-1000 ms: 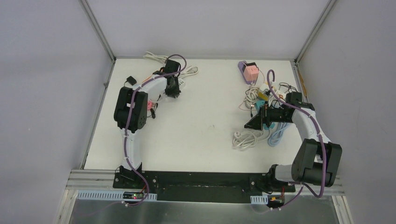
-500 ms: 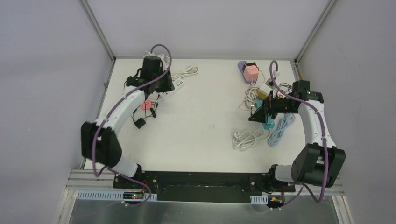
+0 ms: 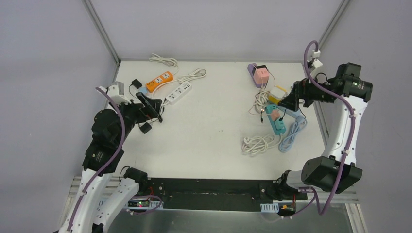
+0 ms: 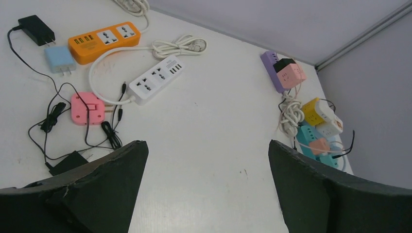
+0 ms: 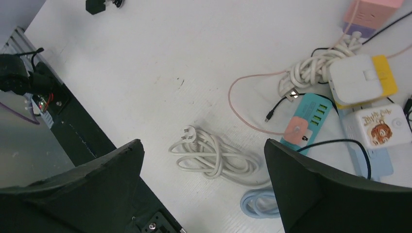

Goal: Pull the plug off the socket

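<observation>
The left pincer [image 4: 205, 145] hung released, its fingers spread wide with nothing between them, and the right pincer [image 5: 202, 143] was slack in the same way. A second before, the left one had been down by the white strip [image 3: 178, 92] at eleven o'clock and the right one low over the cables at three o'clock. Both had since lifted away and swung out to the side edges of the table [image 3: 214, 141].

The pink plug [image 5: 294, 131] sat in the teal socket strip [image 5: 316, 108] at three o'clock, well clear of both pincers, with a thin pink lead curling off it. A white-and-yellow cube [image 5: 362, 80] lay just beside the strip. A coiled white cable [image 5: 214, 158] lay at the strip's seven o'clock and a pale blue coil [image 5: 260, 204] at its five.

At one o'clock a purple strip [image 3: 252, 72] carried a pink cube [image 3: 261, 74]. An orange strip [image 3: 159, 81] lay beside the white one, near a small pink adapter [image 4: 87, 108] tangled in thin black wires. The table was white, closed in by pale grey walls [image 3: 209, 29] with metal posts [image 3: 103, 34] at the back corners.
</observation>
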Controlling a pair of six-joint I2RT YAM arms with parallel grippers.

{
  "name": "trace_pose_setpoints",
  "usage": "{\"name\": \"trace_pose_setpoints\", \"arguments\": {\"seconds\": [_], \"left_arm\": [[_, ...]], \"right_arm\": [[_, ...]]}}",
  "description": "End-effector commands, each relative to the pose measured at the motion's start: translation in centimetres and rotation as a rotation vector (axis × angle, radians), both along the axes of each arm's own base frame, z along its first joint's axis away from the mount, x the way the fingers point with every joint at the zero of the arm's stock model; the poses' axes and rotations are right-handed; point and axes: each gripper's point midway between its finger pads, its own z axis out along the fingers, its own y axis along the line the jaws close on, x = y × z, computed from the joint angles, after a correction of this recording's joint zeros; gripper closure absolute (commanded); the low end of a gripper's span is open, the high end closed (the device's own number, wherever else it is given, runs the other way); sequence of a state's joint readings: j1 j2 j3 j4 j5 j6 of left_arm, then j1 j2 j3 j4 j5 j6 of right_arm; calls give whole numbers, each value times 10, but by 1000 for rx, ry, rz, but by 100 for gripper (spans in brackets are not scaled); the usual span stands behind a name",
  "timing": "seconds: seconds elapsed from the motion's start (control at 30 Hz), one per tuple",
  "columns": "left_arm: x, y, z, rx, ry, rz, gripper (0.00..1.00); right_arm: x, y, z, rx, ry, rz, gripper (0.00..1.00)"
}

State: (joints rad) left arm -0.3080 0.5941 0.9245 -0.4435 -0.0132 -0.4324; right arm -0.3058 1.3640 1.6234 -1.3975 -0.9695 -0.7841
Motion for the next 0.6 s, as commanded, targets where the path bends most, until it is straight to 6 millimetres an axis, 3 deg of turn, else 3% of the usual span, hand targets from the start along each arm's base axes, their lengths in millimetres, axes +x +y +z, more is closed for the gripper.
{"name": "trace_pose_setpoints", "arguments": {"seconds": [0.0,0.3,0.43,0.57], "left_arm": [[-8,-12,-4,-80,51,-52,2],[6,-51,19,-62,159,-238,1],[6,-59,10,-43,240,-281,1],[2,-54,1,-22,261,-267,1]], "right_arm": [[2,-15,8,81,38,-105,1],[5,-45,22,63,19,-234,1],[6,-65,30,-46,-11,-292,0],[11,-74,41,-56,-29,-350,1]]}}
